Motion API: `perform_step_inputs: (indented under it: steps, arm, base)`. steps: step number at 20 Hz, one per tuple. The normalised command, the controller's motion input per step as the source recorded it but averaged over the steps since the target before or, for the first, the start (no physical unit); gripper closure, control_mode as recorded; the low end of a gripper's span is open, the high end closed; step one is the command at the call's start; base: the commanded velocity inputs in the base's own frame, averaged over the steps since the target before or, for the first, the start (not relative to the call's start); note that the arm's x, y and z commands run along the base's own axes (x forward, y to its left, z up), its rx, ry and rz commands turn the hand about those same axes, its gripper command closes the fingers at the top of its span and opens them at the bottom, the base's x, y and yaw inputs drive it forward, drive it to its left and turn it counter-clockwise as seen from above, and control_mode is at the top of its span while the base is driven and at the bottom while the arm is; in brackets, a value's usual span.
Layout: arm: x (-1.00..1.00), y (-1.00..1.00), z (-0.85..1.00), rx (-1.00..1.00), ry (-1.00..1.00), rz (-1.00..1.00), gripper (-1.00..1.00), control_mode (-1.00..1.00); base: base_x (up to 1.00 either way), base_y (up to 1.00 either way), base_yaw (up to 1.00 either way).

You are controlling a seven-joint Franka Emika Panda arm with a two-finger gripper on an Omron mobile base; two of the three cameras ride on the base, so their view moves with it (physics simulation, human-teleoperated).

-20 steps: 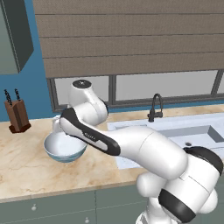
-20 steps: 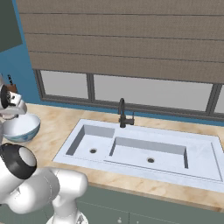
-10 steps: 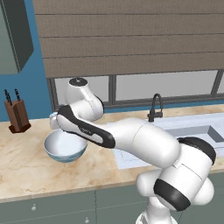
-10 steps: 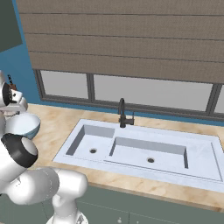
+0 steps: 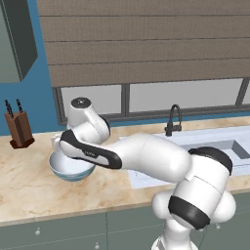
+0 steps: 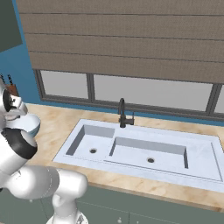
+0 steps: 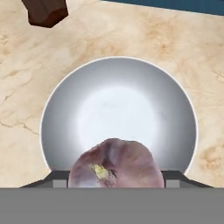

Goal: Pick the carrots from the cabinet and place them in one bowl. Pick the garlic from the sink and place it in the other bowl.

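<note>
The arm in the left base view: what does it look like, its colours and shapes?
The glossy white arm is built of thick, rounded, tube-like segments with bulging joints. Black bands wrap the joints: one curves across the big lower elbow, a long dark strip runs along the forearm. A grey disc caps the uppermost round joint. No cables show, but the dark strip has a small printed marking. Its fingers are small and dark.

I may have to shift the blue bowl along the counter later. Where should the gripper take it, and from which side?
Probably by the rim, coming straight down and pinching the wall inside and out. The bowl sits upright and open, and its round, glossy body looks too wide to span from the sides. The stretch of rim away from the knife block seems to leave most room.
</note>
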Motion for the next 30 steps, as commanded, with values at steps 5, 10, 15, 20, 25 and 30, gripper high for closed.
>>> perform_step_inputs:
  steps: [5,10,15,20,25,30]
  arm:
    - [0.14,0.00,-0.27,0.00,-0.06,0.00,1.00,-1.00]
    - [0.01,0.00,-0.13,0.00,-0.08,0.00,1.00,-1.00]
    - [0.00,0.00,-0.11,0.03,-0.02,0.00,1.00,-1.00]
    - [0.01,0.00,0.00,0.13,0.02,0.00,1.00,-1.00]
    - [0.05,0.00,-0.14,0.02,0.14,0.00,1.00,-1.00]
    - [0.06,0.00,-0.22,0.00,0.05,0.00,1.00,-1.00]
  base:
    - [0.00,0.00,0.00]
    - [0.00,0.00,0.00]
    - [0.00,0.00,0.00]
    - [0.00,0.00,0.00]
    - [0.00,0.00,0.00]
    - [0.00,0.00,0.00]
